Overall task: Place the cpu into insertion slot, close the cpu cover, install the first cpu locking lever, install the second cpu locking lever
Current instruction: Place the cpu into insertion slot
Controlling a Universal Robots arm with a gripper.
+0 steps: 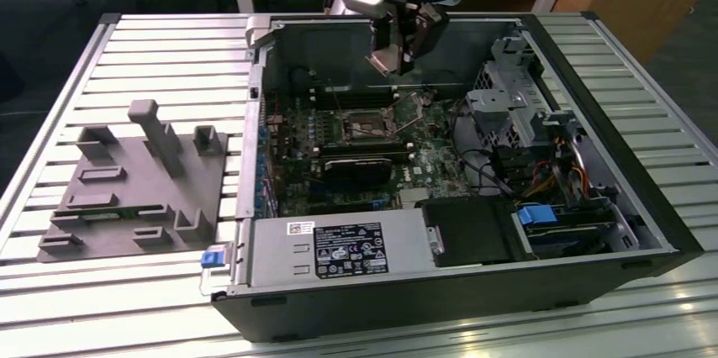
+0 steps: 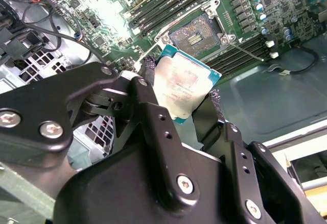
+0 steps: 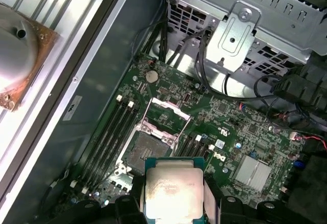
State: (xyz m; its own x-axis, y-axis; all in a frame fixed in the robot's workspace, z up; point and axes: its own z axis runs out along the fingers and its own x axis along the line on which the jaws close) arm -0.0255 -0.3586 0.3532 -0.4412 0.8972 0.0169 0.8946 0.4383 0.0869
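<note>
Two fingers (image 2: 153, 114) pinch cpu (image 2: 185, 83) by opposite edges, above insertion slot (image 2: 196, 34).

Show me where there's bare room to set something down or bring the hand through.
Bare: slatted table beyond the grey fixture, and its near strip before the computer case. Inside, the open socket sits empty, the cpu gripped above it. Crowded: cables and drive cage beside the motherboard.

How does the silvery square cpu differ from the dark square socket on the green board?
The silvery square cpu has a bright metal top; the dark square socket looks dull. The cpu is held above the green board by the gripper; the socket lies in the board, empty. Both are square.
</note>
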